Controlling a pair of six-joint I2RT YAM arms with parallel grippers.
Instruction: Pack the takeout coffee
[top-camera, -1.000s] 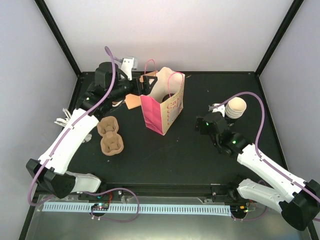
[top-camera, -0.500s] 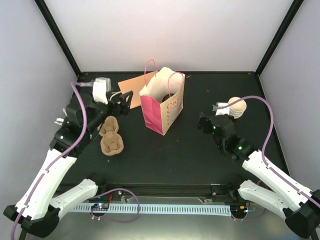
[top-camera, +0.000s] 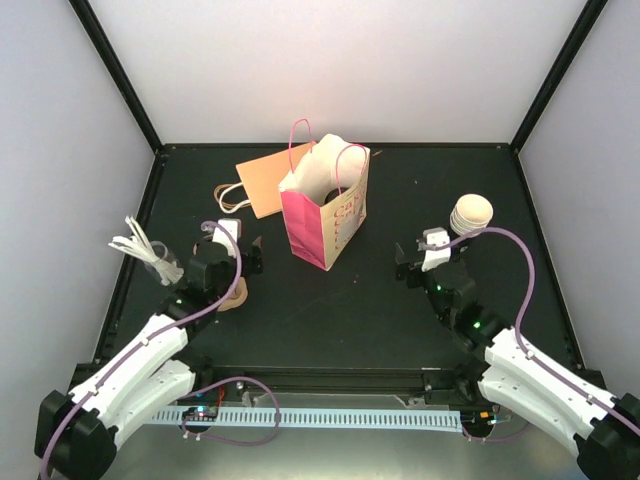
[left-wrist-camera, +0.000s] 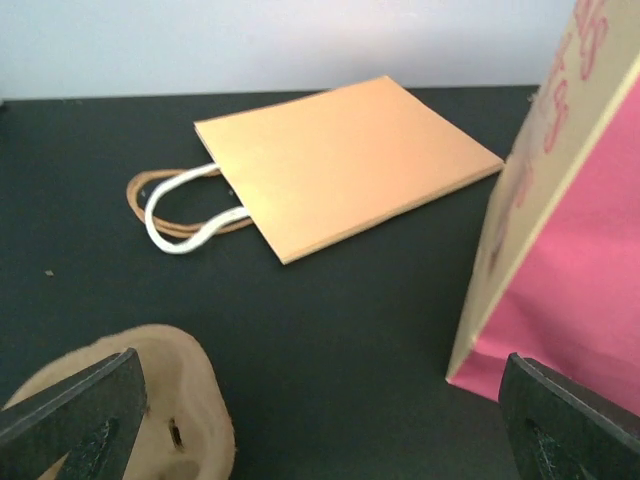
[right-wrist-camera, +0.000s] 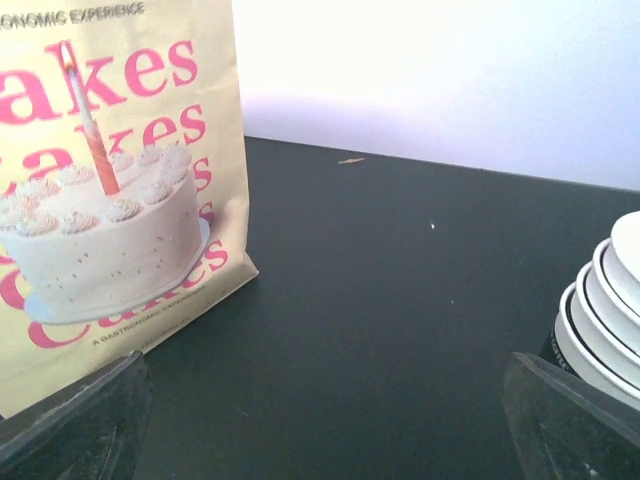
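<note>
The takeout coffee (top-camera: 471, 213) is a stack of cream-white ribbed cups with a dark base, standing at the right of the table; its rims show at the right edge of the right wrist view (right-wrist-camera: 607, 305). The pink paper bag (top-camera: 327, 212) stands open at the centre, its cake-printed side (right-wrist-camera: 110, 200) facing the right wrist camera. My right gripper (top-camera: 421, 262) (right-wrist-camera: 325, 430) is open and empty, low, between the bag and the cups and nearer than both. My left gripper (top-camera: 232, 262) (left-wrist-camera: 320, 430) is open and empty, left of the bag, above the brown pulp carrier (left-wrist-camera: 140, 405).
A flat orange paper bag (top-camera: 265, 180) (left-wrist-camera: 345, 165) with loop handles lies behind and left of the pink bag (left-wrist-camera: 570, 260). A bundle of thin white sticks (top-camera: 140, 250) stands in a holder at the far left. The carrier (top-camera: 232, 296) is mostly hidden under the left wrist.
The left arm has pulled back from behind the pink bag to the near left, above the carrier. The right arm has drawn back from the cups. Both stayed open.
</note>
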